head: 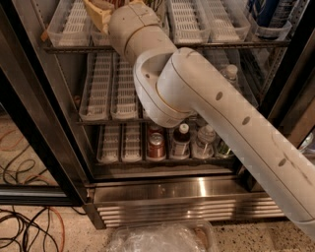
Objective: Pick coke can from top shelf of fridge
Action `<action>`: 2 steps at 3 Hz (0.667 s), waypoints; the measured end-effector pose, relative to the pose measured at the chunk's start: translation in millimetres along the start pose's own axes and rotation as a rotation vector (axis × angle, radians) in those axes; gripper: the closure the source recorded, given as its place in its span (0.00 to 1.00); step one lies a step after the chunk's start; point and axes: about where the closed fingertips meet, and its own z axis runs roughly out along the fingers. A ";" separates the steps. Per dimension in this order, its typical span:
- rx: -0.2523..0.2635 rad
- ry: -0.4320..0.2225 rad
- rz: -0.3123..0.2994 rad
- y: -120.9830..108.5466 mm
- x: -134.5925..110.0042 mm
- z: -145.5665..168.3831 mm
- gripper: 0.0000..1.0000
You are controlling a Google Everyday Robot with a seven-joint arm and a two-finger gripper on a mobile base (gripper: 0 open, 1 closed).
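My gripper (pixel 101 14) is at the top of the view, reaching into the fridge (pixel 162 189) at the level of the highest visible shelf (pixel 226 44), a wire rack with pale slotted plastic trays. It sits over the trays at the left of that shelf. The thick white arm (pixel 211 108) runs from the lower right up to it and covers the middle of the cabinet. The coke can on that shelf is hidden behind the gripper and wrist or cut off by the top edge.
A middle rack holds empty slotted trays (pixel 110 86). The bottom rack holds a reddish-brown can (pixel 156 146), a dark bottle (pixel 182 140) and clear bottles (pixel 205 141). The black door frame (pixel 34 123) stands at the left. Cables (pixel 24 226) lie on the floor, and a crumpled plastic bag (pixel 157 238) lies below.
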 end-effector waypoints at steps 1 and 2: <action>-0.017 -0.001 -0.004 4.2 -5.1 -6.8 1.00; -0.036 0.003 -0.004 10.2 -10.0 -16.8 1.00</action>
